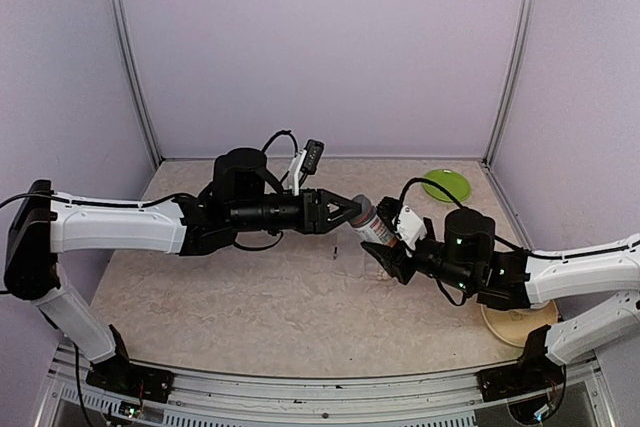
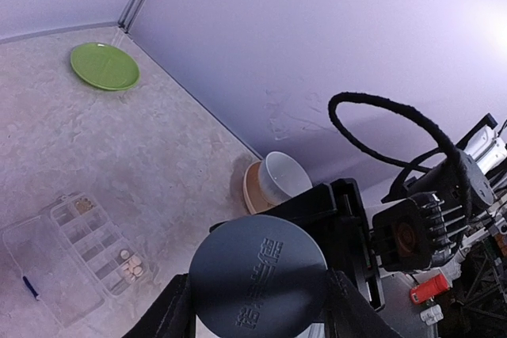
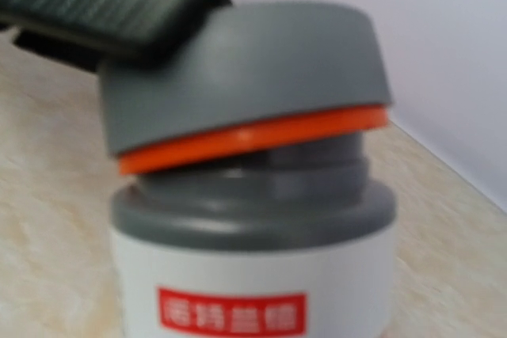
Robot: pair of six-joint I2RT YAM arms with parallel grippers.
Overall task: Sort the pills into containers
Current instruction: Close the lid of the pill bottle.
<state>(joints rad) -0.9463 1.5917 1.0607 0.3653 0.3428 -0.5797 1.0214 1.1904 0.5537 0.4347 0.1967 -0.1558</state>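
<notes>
Left gripper (image 2: 257,310) pinches the grey cap (image 2: 257,271) of a tilted white bottle (image 1: 374,228). Right gripper (image 1: 386,253) clamps its body, fingers hidden. Clear pill box (image 2: 59,275) at left wrist view's 8 o'clock, one dark pill (image 2: 30,286) lying in it; compartment contents indistinct.

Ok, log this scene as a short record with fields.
left claw: shut on the grey cap
right claw: shut on the white bottle
grey cap: tilted on the white bottle, orange ring showing beneath
pill box: lying flat, lid open
pill: one dark blue, on the clear lid
green plate: far corner
</notes>
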